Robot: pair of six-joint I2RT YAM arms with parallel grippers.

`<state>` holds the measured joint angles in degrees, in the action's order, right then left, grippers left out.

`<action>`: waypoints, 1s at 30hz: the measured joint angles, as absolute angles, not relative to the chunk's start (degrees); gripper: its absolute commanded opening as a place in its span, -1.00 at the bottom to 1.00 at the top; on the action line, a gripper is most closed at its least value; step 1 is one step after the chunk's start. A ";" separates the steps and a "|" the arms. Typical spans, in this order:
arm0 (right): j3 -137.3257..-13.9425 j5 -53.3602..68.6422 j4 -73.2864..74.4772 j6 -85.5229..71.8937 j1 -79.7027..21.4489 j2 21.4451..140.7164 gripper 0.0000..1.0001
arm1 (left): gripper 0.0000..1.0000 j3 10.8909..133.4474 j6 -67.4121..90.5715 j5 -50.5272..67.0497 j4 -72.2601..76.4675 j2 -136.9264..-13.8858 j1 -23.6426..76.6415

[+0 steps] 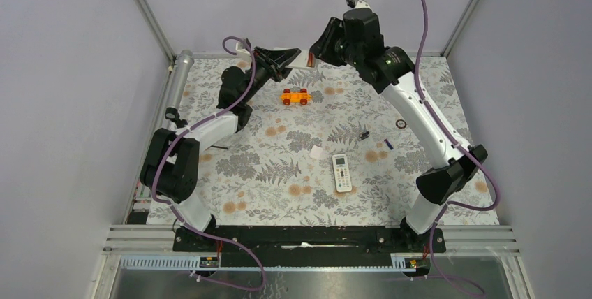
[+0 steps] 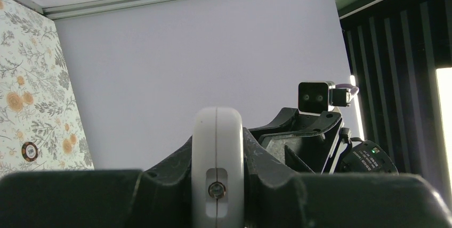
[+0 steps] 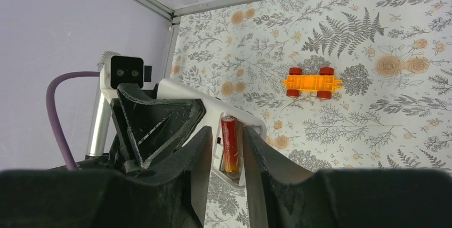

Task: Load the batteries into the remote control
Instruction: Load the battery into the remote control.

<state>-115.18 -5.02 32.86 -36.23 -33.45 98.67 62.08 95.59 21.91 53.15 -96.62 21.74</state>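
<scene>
Above the far edge of the table (image 1: 279, 194), the left gripper (image 1: 286, 58) is clamped tight on the remote control (image 2: 217, 153), holding it off the surface with its open bay facing the right gripper (image 3: 226, 132), whose jaws stand parted with nothing pinched. A red battery (image 3: 229, 143) lies in the bay, framed by those fingers. The second battery (image 1: 389, 143) rests well apart, toward the table's right edge. The risk, by the look of it, is that the battery may not be fully seated, and a brush from a finger pulling away, or a tilt of the handset, could spill it. The right wrist and overhead views show the battery in its bay. The left wrist view shows just the handset's white end, and only the overhead view shows the spare.
</scene>
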 measured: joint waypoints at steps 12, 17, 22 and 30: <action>-117.16 -4.89 38.57 -34.02 -33.47 99.24 -0.36 | -1.00 62.08 95.68 21.71 53.60 -96.62 21.74; -117.16 -4.25 40.64 -33.21 -33.67 99.61 -0.36 | -1.00 62.08 95.48 21.58 53.58 -96.75 21.69; -117.16 -2.66 41.56 -32.88 -33.91 99.79 -0.38 | -1.00 62.08 95.22 21.52 53.58 -96.75 21.69; -117.16 -1.96 41.54 -32.80 -33.93 100.66 -0.39 | -1.00 62.08 94.41 21.34 53.08 -96.77 21.58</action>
